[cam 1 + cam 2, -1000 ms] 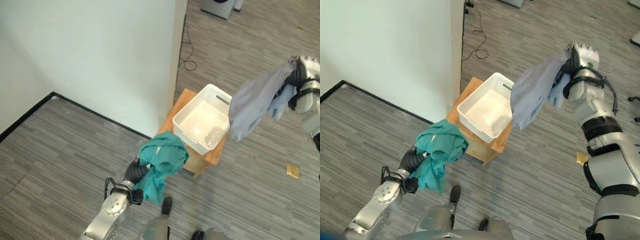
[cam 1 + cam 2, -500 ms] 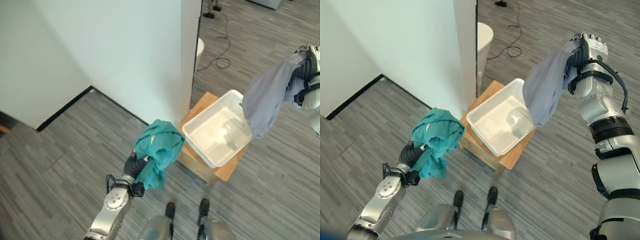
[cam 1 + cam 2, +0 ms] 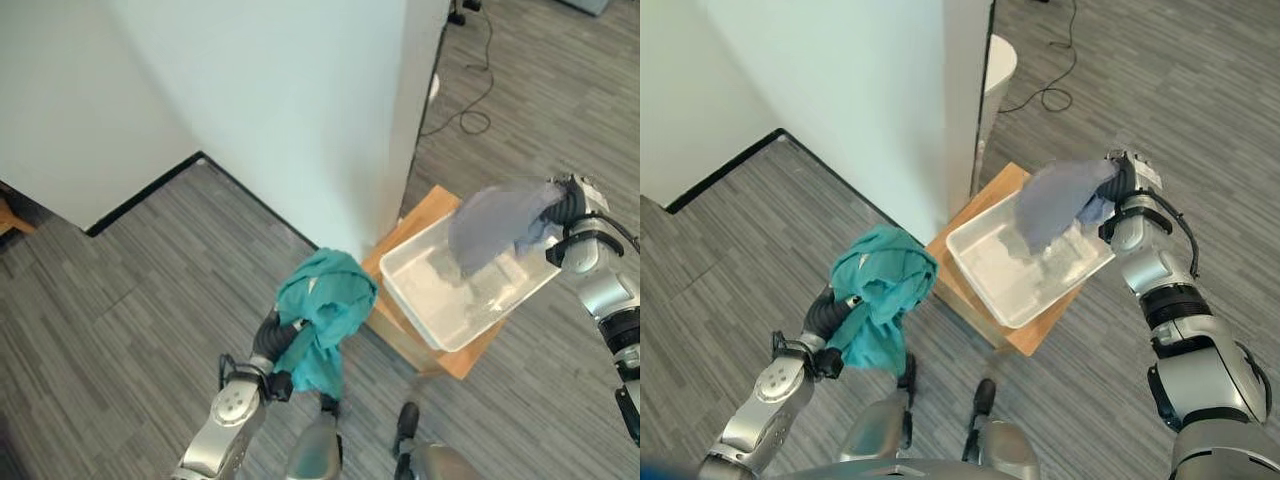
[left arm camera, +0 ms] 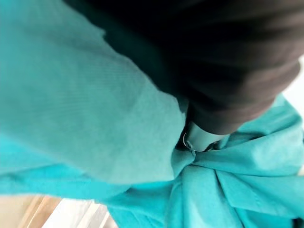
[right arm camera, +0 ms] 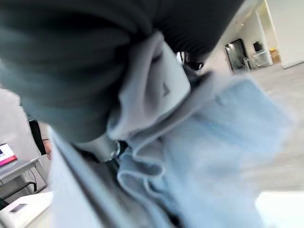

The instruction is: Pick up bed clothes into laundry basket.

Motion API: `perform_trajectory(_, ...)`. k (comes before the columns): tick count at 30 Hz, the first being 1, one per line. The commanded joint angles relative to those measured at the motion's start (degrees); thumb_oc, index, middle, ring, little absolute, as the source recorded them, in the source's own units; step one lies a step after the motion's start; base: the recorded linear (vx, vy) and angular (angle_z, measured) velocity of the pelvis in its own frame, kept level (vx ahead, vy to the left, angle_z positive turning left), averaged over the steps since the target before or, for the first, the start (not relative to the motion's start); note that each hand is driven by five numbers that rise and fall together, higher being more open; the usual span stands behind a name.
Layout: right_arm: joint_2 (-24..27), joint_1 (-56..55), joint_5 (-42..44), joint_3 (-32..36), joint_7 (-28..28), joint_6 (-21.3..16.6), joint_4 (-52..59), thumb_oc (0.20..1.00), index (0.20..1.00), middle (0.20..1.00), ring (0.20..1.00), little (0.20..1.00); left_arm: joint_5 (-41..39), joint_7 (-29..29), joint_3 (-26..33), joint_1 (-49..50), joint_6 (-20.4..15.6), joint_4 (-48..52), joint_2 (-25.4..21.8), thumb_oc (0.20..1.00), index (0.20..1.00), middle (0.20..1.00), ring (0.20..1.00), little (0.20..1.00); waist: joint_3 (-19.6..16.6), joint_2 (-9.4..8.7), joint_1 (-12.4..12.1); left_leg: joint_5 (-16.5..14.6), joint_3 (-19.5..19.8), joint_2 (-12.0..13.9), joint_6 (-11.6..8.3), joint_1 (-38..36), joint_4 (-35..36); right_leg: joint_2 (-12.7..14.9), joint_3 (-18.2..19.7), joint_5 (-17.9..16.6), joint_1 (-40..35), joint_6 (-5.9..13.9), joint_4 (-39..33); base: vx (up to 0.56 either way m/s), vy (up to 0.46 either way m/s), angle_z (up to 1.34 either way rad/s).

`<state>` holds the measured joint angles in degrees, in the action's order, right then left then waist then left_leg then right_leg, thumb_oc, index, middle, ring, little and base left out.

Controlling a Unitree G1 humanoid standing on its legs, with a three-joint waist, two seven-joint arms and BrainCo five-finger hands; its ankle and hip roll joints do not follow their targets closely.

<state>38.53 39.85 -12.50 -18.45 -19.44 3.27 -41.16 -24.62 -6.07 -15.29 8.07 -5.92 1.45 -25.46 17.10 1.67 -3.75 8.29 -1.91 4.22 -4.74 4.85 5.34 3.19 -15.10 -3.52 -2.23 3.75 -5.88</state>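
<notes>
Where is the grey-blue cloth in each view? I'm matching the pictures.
Left eye view: grey-blue cloth at right, over the white plastic laundry basket.
Right eye view: cloth right of centre, over the basket.
Right wrist view: bunched close by the right hand.
Left wrist view: absent.
Shared landmark: basket.

My right hand (image 3: 1127, 190) grips a grey-blue garment (image 3: 1055, 200) above the white laundry basket (image 3: 1015, 270) on a small wooden desk (image 3: 970, 285); my left hand (image 3: 840, 305) bunches teal cloth (image 3: 880, 295) beside it.
</notes>
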Motion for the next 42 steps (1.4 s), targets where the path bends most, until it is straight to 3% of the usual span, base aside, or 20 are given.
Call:
perform_trajectory(1, 0.6, 4.2, 0.8, -3.2, -0.8, -2.2, -1.4, 1.000, 1.000, 1.000, 1.000, 1.000, -0.1, 0.8, -0.7, 0.6, -4.0, 3.7, -1.5, 0.200, 0.200, 0.200, 0.200, 0.200, -4.0, -2.32, -1.7, -4.7, -2.8, 2.7, -3.43, -1.5, -0.3, 3.2, 3.0, 4.3, 2.9, 4.63, 0.9, 0.00, 0.000, 0.00)
perform_trajectory(5, 1.2, 4.9, 1.6, -3.9, 0.5, -2.4, -2.7, 1.000, 1.000, 1.000, 1.000, 1.000, -0.2, 1.3, -1.1, -0.8, -4.1, 3.5, -1.8, 0.200, 0.200, 0.200, 0.200, 0.200, -4.0, -2.07, -1.7, -4.8, -3.0, 2.7, -3.81, -1.0, -0.3, 3.9, 2.7, 4.1, 3.5, 5.04, 0.9, -0.01, 0.004, 0.01)
perform_trajectory(10, 6.7, 8.4, 1.8, -5.0, 1.1, -2.8, 0.7, 1.000, 1.000, 1.000, 1.000, 1.000, 0.0, 0.7, -1.9, -2.6, -4.6, 3.5, -1.8, 0.200, 0.200, 0.200, 0.200, 0.200, -4.2, -2.37, -0.6, -5.1, -3.9, 3.0, -3.93, -2.2, -0.3, 4.3, 3.2, 3.9, 2.7, 5.43, 0.9, -0.02, 0.011, -0.01)
perform_trajectory(16, 17.1, 11.9, 1.5, -3.3, 0.7, -2.3, 5.9, 1.000, 1.000, 1.000, 1.000, 1.000, 3.5, -0.3, -3.2, -6.3, -4.0, 4.3, -1.9, 0.200, 0.200, 0.200, 0.200, 0.200, -7.5, -3.61, 2.4, -6.8, -6.0, 3.3, -3.42, -5.3, -0.3, 5.5, 4.4, 3.3, 1.0, 6.53, 0.9, 0.01, 0.021, -0.18)
perform_trajectory(17, 18.9, 9.1, 4.0, 0.7, -0.3, -2.9, 9.9, 1.000, 1.000, 1.000, 1.000, 1.000, 4.7, -0.4, -3.3, -8.3, -3.8, 4.7, -1.0, 0.200, 0.200, 0.200, 0.200, 0.200, -8.5, -3.44, 4.1, -7.4, -7.0, 3.4, -3.17, -6.2, -0.3, 5.8, 5.0, 3.0, 0.9, 6.88, 0.9, 0.05, 0.044, -0.35)
perform_trajectory(19, 18.2, 1.7, 6.7, 7.6, -1.1, -3.6, 14.7, 1.000, 1.000, 1.000, 1.000, 1.000, 6.0, -0.8, -3.4, -10.9, -3.7, 5.2, 0.1, 0.200, 0.200, 0.200, 0.200, 0.200, -9.2, -3.12, 6.0, -8.1, -8.1, 3.4, -2.83, -7.1, -0.3, 6.1, 5.8, 2.8, 0.8, 7.15, 0.9, 0.05, 0.039, -0.33)
perform_trajectory(22, 13.3, -12.1, 7.5, 15.8, -1.0, -4.7, 20.9, 1.000, 1.000, 1.000, 1.000, 1.000, 9.0, -1.8, -4.0, -15.6, -3.8, 6.3, 1.9, 0.200, 0.200, 0.200, 0.200, 0.200, -9.7, -2.56, 8.9, -9.3, -9.9, 3.4, -2.29, -8.5, -0.3, 6.4, 7.4, 2.4, 1.0, 7.40, 0.9, 0.05, 0.029, -0.39)
perform_trajectory(23, 13.2, -13.1, 7.4, 16.6, -0.9, -4.6, 21.5, 1.000, 1.000, 1.000, 1.000, 1.000, 9.0, -1.8, -4.3, -15.7, -3.8, 6.2, 1.8, 0.200, 0.200, 0.200, 0.200, 0.200, -9.7, -2.72, 8.6, -9.4, -9.9, 3.4, -2.28, -8.6, -0.3, 6.4, 7.4, 2.4, 0.9, 7.43, 0.9, 0.06, 0.022, -0.50)
perform_trajectory(24, 7.8, -23.4, 12.1, 22.9, 0.7, -5.8, 25.8, 1.000, 1.000, 1.000, 1.000, 1.000, 11.4, -3.8, -3.9, -20.2, -3.6, 5.2, 2.8, 0.200, 0.200, 0.200, 0.200, 0.200, -9.9, -2.33, 11.0, -10.0, -11.4, 3.5, -1.98, -9.4, -0.3, 6.6, 8.8, 2.0, 1.3, 7.71, 0.9, 0.05, 0.021, -0.41)
perform_trajectory(25, 5.3, -27.3, 13.7, 24.9, 0.6, -6.7, 27.2, 1.000, 1.000, 1.000, 1.000, 1.000, 13.2, -4.8, -3.9, -22.8, -3.4, 4.1, 3.0, 0.200, 0.200, 0.200, 0.200, 0.200, -9.9, -2.13, 12.2, -10.2, -12.2, 3.5, -1.84, -9.7, -0.3, 6.7, 9.3, 1.7, 1.6, 7.93, 0.9, 0.05, 0.019, -0.44)
perform_trajectory(26, 5.3, -27.5, 13.6, 25.2, 0.6, -6.7, 27.3, 1.000, 1.000, 1.000, 1.000, 1.000, 13.2, -4.8, -4.0, -22.9, -3.4, 4.0, 3.0, 0.200, 0.200, 0.200, 0.200, 0.200, -9.9, -2.17, 12.1, -10.2, -12.2, 3.5, -1.84, -9.7, -0.3, 6.7, 9.4, 1.7, 1.6, 7.93, 0.9, 0.04, 0.030, -0.30)
perform_trajectory(27, 0.5, -33.1, 14.3, 26.4, 1.0, -6.9, 25.8, 1.000, 1.000, 1.000, 1.000, 1.000, 16.8, -6.5, -3.7, -27.7, -2.5, 1.2, 3.1, 0.200, 0.200, 0.200, 0.200, 0.200, -9.9, -1.45, 14.9, -10.6, -13.4, 3.5, -1.60, -10.2, -0.3, 6.9, 10.4, 1.2, 2.2, 8.28, 0.9, 0.03, 0.022, -0.50)
perform_trajectory(28, 0.2, -33.4, 14.2, 26.7, 1.1, -6.9, 26.0, 1.000, 1.000, 1.000, 1.000, 1.000, 16.9, -6.7, -4.0, -28.0, -2.7, 0.8, 3.1, 0.200, 0.200, 0.200, 0.200, 0.200, -9.9, -1.58, 14.6, -10.6, -13.5, 3.5, -1.59, -10.2, -0.3, 6.9, 10.4, 1.2, 2.3, 8.31, 0.9, 0.06, 0.038, -0.51)
perform_trajectory(29, -2.8, -37.5, 13.5, 26.2, 1.8, -5.9, 20.5, 1.000, 1.000, 1.000, 1.000, 1.000, 20.2, -7.6, -4.7, -32.6, -1.4, -3.5, 2.3, 0.200, 0.200, 0.200, 0.200, 0.200, -9.8, -1.00, 16.8, -11.0, -15.1, 3.4, -1.49, -10.7, -0.3, 7.1, 11.4, 0.7, 3.0, 8.74, 0.9, 0.06, 0.034, -0.61)
perform_trajectory(33, -3.9, -43.4, 12.2, 25.1, 4.5, -4.8, 12.4, 1.000, 1.000, 1.000, 1.000, 1.000, 25.9, -9.9, -5.8, -41.9, 1.6, -15.9, 0.2, 0.200, 0.200, 0.200, 0.200, 0.200, -9.5, -0.31, 20.8, -11.6, -17.7, 3.1, -1.39, -11.4, -0.3, 7.3, 13.2, 0.0, 4.2, 9.50, 0.9, 0.04, 0.031, -0.44)
perform_trajectory(34, -3.9, -43.3, 12.2, 25.1, 4.5, -4.8, 12.4, 1.000, 1.000, 1.000, 1.000, 1.000, 25.9, -9.9, -5.9, -42.2, 1.5, -16.2, 0.2, 0.200, 0.200, 0.200, 0.200, 0.200, -9.4, -0.39, 20.7, -11.2, -17.8, 3.1, -1.42, -11.2, -0.3, 7.3, 13.3, -0.3, 4.5, 9.39, 0.9, 0.00, 0.028, -0.48)
perform_trajectory(35, -4.0, -45.1, 12.8, 25.1, 5.4, -4.7, 8.6, 1.000, 1.000, 1.000, 1.000, 1.000, 29.2, -11.6, -7.3, -47.9, 2.8, -24.1, -1.1, 0.200, 0.200, 0.200, 0.200, 0.200, -9.2, 0.00, 22.5, -11.2, -18.8, 3.0, -1.54, -11.0, -0.3, 7.4, 14.0, -0.8, 5.4, 9.73, 0.9, -0.02, 0.011, -0.34)
perform_trajectory(41, -6.8, -49.9, 19.3, 27.0, 6.9, -5.9, 2.6, 1.000, 1.000, 1.000, 1.000, 1.000, 37.0, -14.1, -10.5, -61.2, 6.9, -47.5, -3.1, 0.200, 0.200, 0.200, 0.200, 0.200, -7.9, 0.55, 26.4, -10.9, -21.1, 2.6, -1.67, -9.9, -0.3, 7.6, 15.3, -2.1, 8.1, 10.46, 0.9, -0.01, 0.020, -0.31)
perform_trajectory(42, -6.8, -49.9, 19.3, 27.1, 6.9, -5.9, 2.5, 1.000, 1.000, 1.000, 1.000, 1.000, 37.0, -14.1, -10.6, -61.3, 6.9, -47.6, -3.1, 0.200, 0.200, 0.200, 0.200, 0.200, -7.9, 0.55, 26.3, -10.9, -21.1, 2.6, -1.67, -9.9, -0.3, 7.6, 15.3, -2.1, 8.2, 10.46, 0.9, -0.04, -0.006, -0.24)
